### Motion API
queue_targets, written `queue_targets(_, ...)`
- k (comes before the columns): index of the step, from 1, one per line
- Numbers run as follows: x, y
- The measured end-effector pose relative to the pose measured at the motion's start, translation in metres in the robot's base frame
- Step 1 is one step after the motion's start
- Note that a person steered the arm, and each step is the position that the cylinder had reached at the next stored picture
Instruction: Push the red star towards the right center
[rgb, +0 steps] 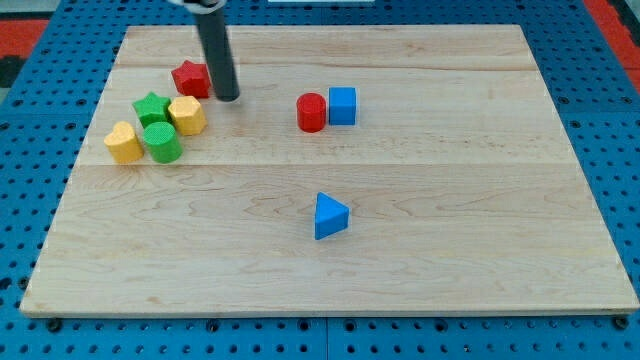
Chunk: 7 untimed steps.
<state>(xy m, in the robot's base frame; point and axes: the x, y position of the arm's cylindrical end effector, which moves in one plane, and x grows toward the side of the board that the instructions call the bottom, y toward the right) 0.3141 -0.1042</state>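
Nearest lies the blue triangle (330, 216) on the worktop (480, 250). Farther off, the red cylinder (312, 112) touches the blue cube (342, 105). Far left, the red star (190, 78) sits just left of my tip (228, 98), the wrong side for pushing rightward. No pincer exists here.

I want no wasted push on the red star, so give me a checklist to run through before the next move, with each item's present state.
1. Red star in view, free on top: ok.
2. My tip on the star's left, to push it right: not ok; it is just right of the star.
3. Tip touching the star: cannot tell; they look very close.
4. Path to right center: not ok; red cylinder and blue cube stand partly in the way.
5. Neighbours clear of the star: ok; green star and yellow block sit below it, apart.
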Motion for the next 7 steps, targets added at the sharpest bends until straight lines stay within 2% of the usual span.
queue_targets(1, -0.058, 0.022)
queue_targets(3, -0.055, -0.129)
queue_targets(4, -0.013, -0.049)
queue_targets(5, 0.006, 0.059)
queue_targets(6, 0.022, 0.06)
queue_targets(7, 0.0, 0.032)
